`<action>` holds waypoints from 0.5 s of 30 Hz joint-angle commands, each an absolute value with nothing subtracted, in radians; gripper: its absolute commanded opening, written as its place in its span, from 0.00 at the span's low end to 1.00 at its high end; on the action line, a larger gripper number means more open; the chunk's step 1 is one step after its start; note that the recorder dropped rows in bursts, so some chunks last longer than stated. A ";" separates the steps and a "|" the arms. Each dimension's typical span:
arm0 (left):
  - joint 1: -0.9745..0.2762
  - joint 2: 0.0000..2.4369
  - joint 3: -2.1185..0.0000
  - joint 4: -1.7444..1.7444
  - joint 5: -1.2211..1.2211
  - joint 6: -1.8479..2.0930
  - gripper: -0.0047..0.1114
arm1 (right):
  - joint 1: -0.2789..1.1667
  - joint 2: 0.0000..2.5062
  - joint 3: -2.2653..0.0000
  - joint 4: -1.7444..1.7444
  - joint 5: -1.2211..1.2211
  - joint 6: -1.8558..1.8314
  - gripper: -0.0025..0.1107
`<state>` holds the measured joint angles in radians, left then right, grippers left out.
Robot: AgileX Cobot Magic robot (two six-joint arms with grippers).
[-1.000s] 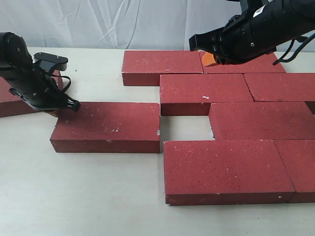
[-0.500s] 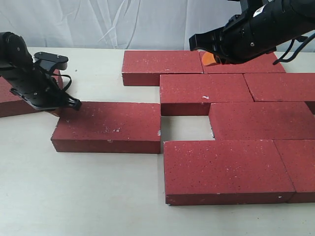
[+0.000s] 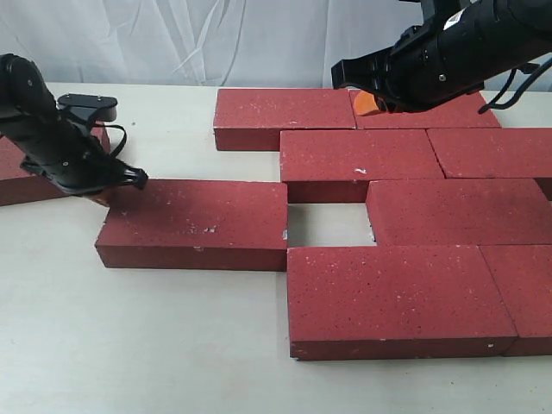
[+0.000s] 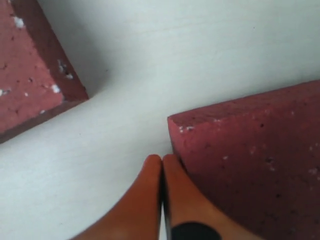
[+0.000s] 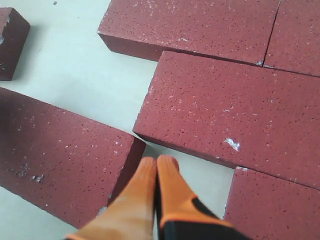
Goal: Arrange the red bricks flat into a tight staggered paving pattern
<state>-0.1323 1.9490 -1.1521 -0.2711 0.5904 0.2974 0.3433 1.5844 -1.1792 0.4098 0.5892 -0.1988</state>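
Left gripper (image 4: 161, 162), fingers pinched together, at the end of a loose red brick (image 3: 194, 222) one gap short of the laid red bricks (image 3: 397, 293); right gripper (image 5: 157, 165) hovers closed; another brick (image 3: 21, 177), apparently unplaced, waits

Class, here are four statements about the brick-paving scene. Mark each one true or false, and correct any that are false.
1. The left gripper is shut, with its tips at the end of the loose brick. True.
2. The loose brick closes its row completely. False: bare table shows between it and the neighbouring brick.
3. The right gripper holds a brick. False: it is shut on nothing and hangs above the back row.
4. A separate brick lies at the far left, apart from the pattern. True.
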 commanded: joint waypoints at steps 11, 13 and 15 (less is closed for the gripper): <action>-0.132 1.949 -1.155 -0.051 0.839 0.063 0.04 | 0.337 1.576 -1.181 0.410 0.588 -0.199 0.02; -0.132 1.949 -1.155 -0.056 0.853 0.063 0.04 | 0.337 1.576 -1.181 0.410 0.588 -0.199 0.02; -0.132 1.949 -1.155 -0.072 0.859 0.063 0.04 | 0.337 1.576 -1.181 0.415 0.587 -0.199 0.02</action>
<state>-0.1323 1.9490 -1.1521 -0.0535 0.8410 0.0701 0.3433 1.5844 -1.1792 0.4098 0.5892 -0.1988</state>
